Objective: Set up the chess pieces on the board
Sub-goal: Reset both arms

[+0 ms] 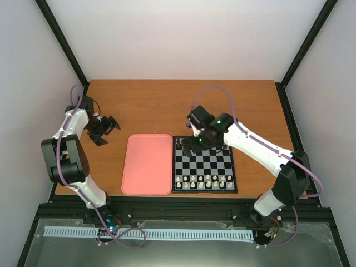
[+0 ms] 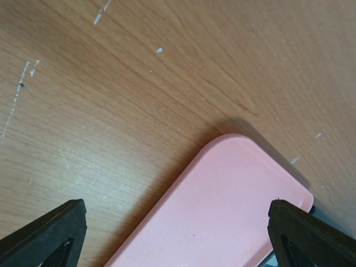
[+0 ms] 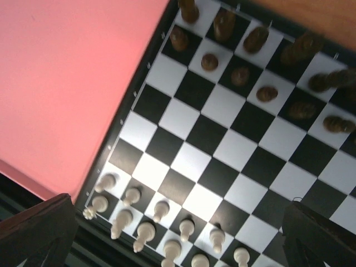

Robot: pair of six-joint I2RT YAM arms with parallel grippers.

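Both spread empty: left fingers (image 2: 47, 231) near tray (image 2: 233, 211), right fingers (image 3: 33, 233) above board (image 3: 222, 139)

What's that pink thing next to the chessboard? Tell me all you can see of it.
The pink tray is a plain rectangle with rounded corners and a low raised rim, smooth and matte, plastic by the look. It lies flat on the wooden table, nothing in it, one long edge close against the board.

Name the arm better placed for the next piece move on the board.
Right, probably. The right pincer hangs open directly above the board's far rows. The left pincer is over the table by the pink tray's far corner, away from the board.
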